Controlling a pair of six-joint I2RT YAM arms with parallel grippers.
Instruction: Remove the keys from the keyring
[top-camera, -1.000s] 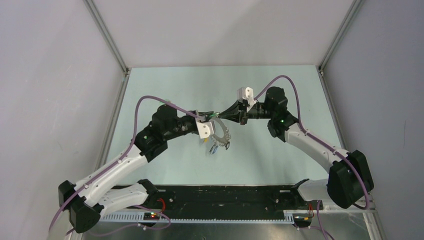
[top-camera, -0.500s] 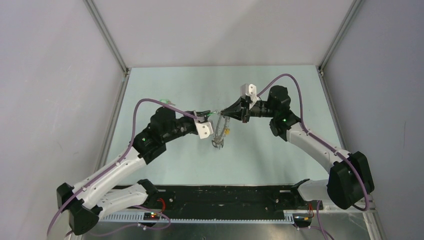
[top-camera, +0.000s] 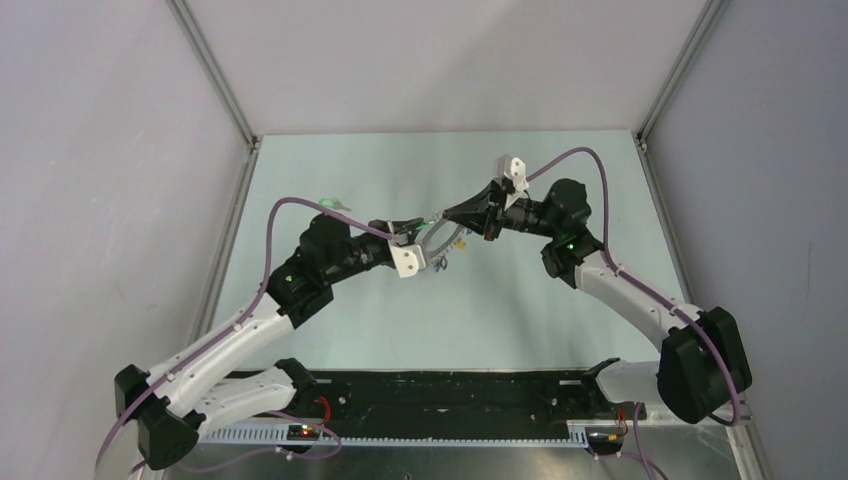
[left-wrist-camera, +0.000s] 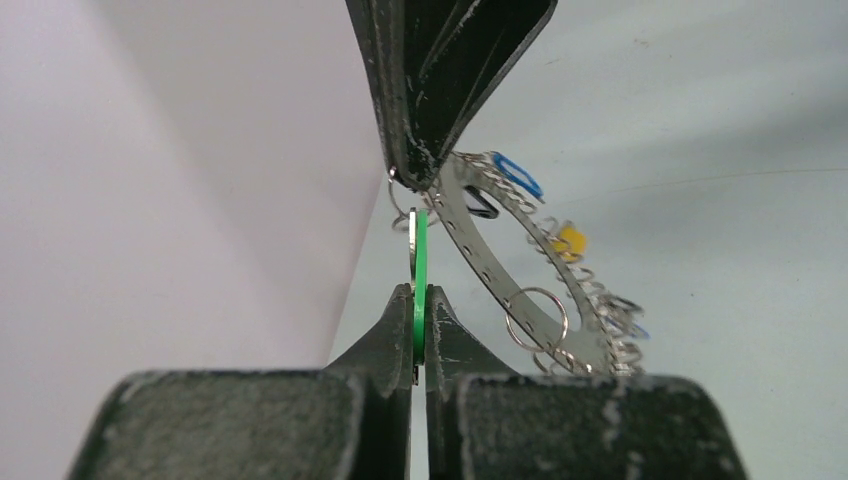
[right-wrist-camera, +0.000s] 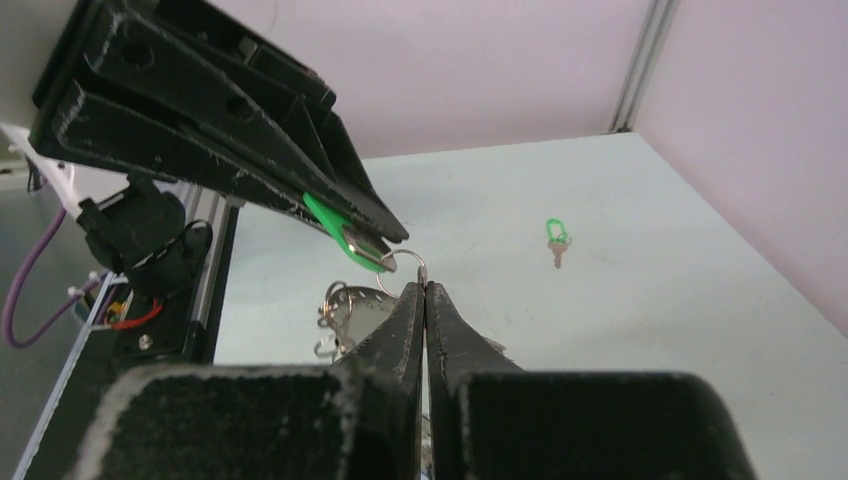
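The keyring, a flat silver band fringed with small wire rings, hangs in the air between my two grippers. It also shows in the top view. My left gripper is shut on the green head of a key still linked to the ring. My right gripper is shut on the small wire ring through the green key, tip to tip with the left gripper. Blue, black and yellow keys hang on the ring's rim. In the right wrist view the green key sits in the left fingers.
A loose green-headed key lies on the pale green table, in the top view to the left behind the left arm. Grey walls and metal frame posts enclose the table. A black rail runs along the near edge.
The keyring hung down below the left gripper; it now is lifted and stretched between both grippers. The right gripper has rolled and shifted up. The left gripper has kept the green key.
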